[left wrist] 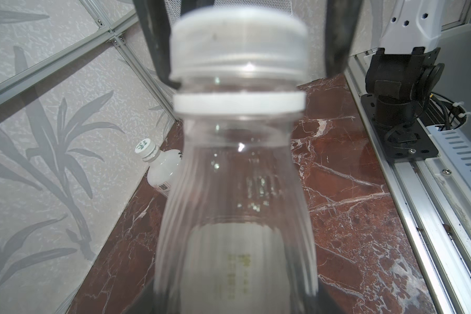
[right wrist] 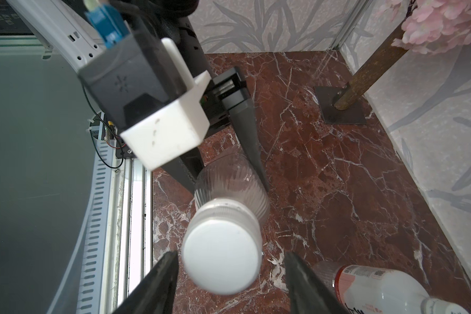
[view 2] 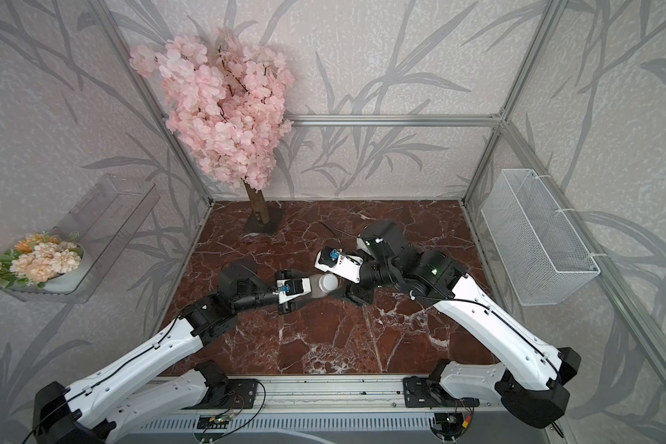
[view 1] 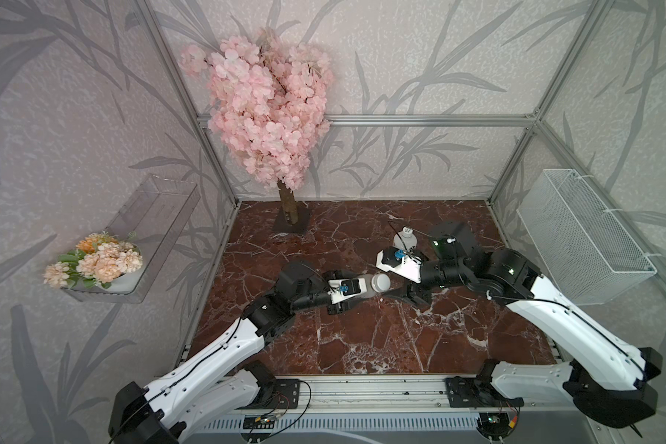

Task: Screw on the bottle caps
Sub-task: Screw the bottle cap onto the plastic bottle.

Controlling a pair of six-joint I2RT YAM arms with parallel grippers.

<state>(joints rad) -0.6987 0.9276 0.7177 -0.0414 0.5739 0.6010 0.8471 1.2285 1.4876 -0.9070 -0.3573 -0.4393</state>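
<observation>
My left gripper (left wrist: 237, 299) is shut on the body of the clear bottle (view 1: 365, 289), holding it tilted above the table with its neck toward the right arm. A plain white bottle cap (right wrist: 222, 258) sits on that neck, above a white ring (left wrist: 238, 104). My right gripper (right wrist: 230, 261) is open, with one finger (right wrist: 161, 274) close beside the cap and the other finger (right wrist: 299, 274) apart from it. The white-wrapped bottle (view 1: 405, 241) stands behind the right wrist, wearing a cap with green print (left wrist: 143, 146).
A pink blossom tree on a dark base plate (view 1: 291, 225) stands at the back left of the marble table (view 1: 362, 338). A white mesh basket (view 1: 581, 238) hangs on the right wall. A clear shelf with flowers (view 1: 93, 261) hangs on the left wall.
</observation>
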